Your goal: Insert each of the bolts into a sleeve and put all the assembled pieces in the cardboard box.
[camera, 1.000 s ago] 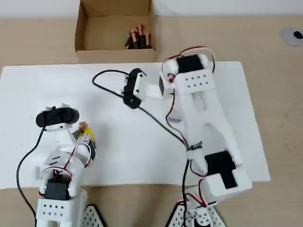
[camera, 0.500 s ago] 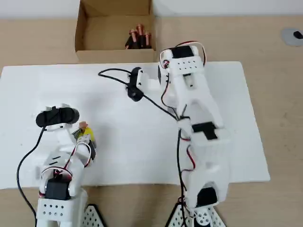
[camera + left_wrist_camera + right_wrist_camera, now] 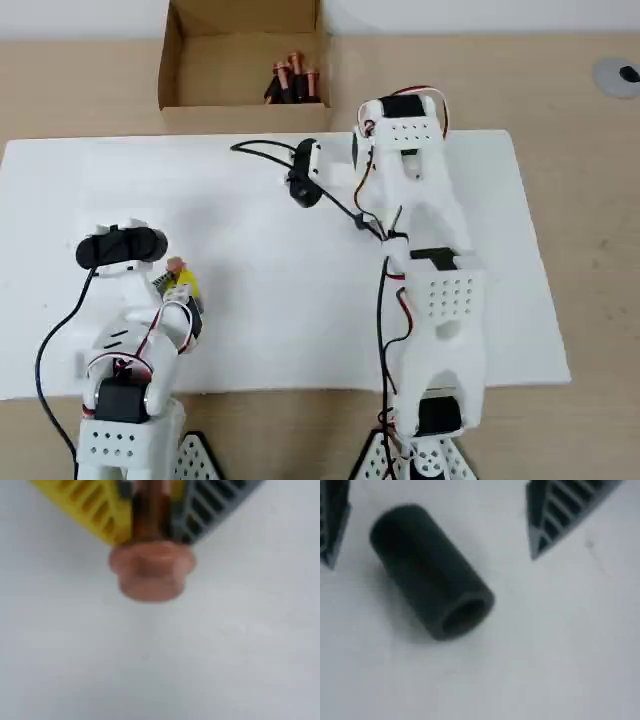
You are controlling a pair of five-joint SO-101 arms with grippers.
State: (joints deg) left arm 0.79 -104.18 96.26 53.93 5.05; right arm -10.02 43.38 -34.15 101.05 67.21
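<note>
My left gripper point(image 3: 149, 535) is shut on a copper bolt point(image 3: 152, 572), whose head juts out past the yellow and grey fingertips just above the white mat. From above, that gripper point(image 3: 181, 281) and bolt point(image 3: 176, 266) sit at the mat's left side. A black sleeve point(image 3: 432, 595) lies on its side on the mat, open end showing, with my right gripper point(image 3: 434, 559) open and a finger on either side of it, not touching. The right arm's wrist point(image 3: 305, 175) hangs over the mat's upper middle. The cardboard box point(image 3: 165, 70) beyond the mat holds several assembled pieces point(image 3: 292, 80).
The white mat point(image 3: 260, 300) covers most of the wooden table. A black cable point(image 3: 262, 150) loops over the mat beside the right wrist. The right arm's body point(image 3: 430, 280) stretches along the mat's right side. A grey disc point(image 3: 617, 75) lies at the far right.
The right arm has swung and straightened, its wrist shifting right and slightly toward the box. The left arm and its bolt have stayed put.
</note>
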